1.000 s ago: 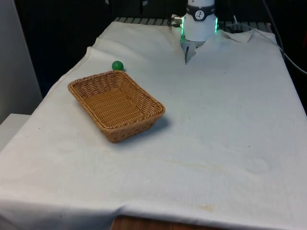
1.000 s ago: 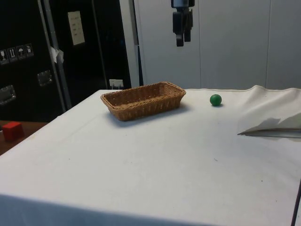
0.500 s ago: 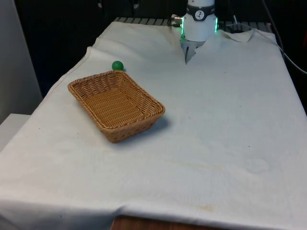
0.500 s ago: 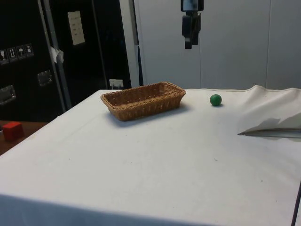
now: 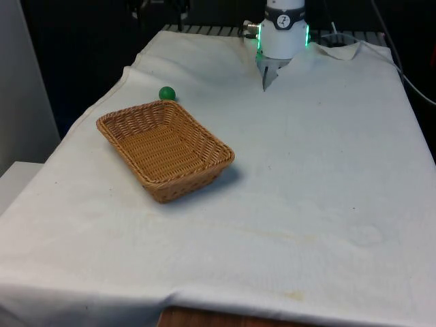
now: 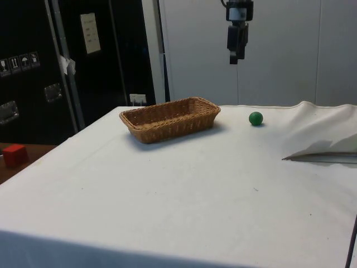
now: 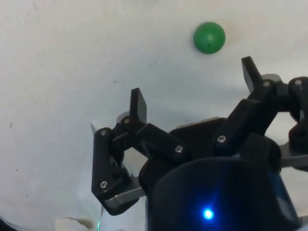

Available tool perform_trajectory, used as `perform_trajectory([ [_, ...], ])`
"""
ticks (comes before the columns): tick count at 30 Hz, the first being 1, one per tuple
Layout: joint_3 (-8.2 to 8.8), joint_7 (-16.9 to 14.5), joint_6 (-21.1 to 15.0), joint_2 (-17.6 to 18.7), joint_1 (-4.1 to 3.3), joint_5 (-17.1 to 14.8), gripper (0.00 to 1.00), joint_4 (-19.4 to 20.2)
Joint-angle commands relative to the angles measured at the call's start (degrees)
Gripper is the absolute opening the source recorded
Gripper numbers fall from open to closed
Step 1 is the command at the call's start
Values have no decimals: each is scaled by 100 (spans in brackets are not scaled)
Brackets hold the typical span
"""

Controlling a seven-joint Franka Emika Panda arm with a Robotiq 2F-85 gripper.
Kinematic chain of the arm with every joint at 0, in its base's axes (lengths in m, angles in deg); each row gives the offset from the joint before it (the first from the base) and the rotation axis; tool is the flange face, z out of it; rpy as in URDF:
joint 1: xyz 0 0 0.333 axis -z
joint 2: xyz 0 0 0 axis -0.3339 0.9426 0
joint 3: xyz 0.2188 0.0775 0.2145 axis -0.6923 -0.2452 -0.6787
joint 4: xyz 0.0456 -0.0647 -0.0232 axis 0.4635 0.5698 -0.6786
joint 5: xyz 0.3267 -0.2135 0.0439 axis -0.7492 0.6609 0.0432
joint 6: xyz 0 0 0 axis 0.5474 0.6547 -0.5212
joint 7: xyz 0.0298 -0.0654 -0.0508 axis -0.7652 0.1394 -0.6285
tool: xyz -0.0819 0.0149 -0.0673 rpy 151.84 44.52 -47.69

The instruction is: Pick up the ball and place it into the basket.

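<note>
Gripper [image 7: 192,103] is hanging high over the white cloth [image 5: 320,177] with its two fingers spread apart and nothing between them. In the side view the gripper [image 6: 236,56] is standing well above the table, nose down.

Key relation: the green ball [image 6: 256,118] is lying below the gripper and slightly ahead of it, off the fingertips on the side toward the basket [image 6: 170,118]. In the wrist view the ball [image 7: 209,37] is sitting beyond the fingertips, nearer to one finger than the other, not yet centred in the gap. A ball has no long axis, so finger orientation is mattering little; centring and descent are what count. One arm only, so no choice of hand.

The ball [image 5: 167,93] is resting on bare cloth, just beyond the far corner of the basket [image 5: 165,148], near it but not touching. The basket is lying in front of the gripper, lower, and is holding nothing.

Judgement: approach phase, grasp not begun. Next move is calling for a short shift toward the ball, then a long straight descent.

Surface: cloth is lying flat around the ball, with wrinkles elsewhere. Room: open cloth on all sides of the ball except the basket wall, which is leaving clearance for the fingers. Risk: the ball is likely rolling if a finger nudges it.
</note>
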Motion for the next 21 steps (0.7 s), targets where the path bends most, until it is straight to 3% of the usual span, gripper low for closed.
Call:
perform_trajectory([
  [1, 46, -46, -115, -34, 46, 52, 100, 80],
  [3, 63, -52, -46, 0, 6, 0, 100, 46],
  [4, 103, -86, -189, -23, 40, 52, 100, 132],
  [11, 286, -223, -493, 97, 6, 23, 100, 327],
  [12, 275, -212, -407, 80, 6, 0, 100, 298],
  [21, 464, -350, -968, 355, -23, -52, 100, 676],
])
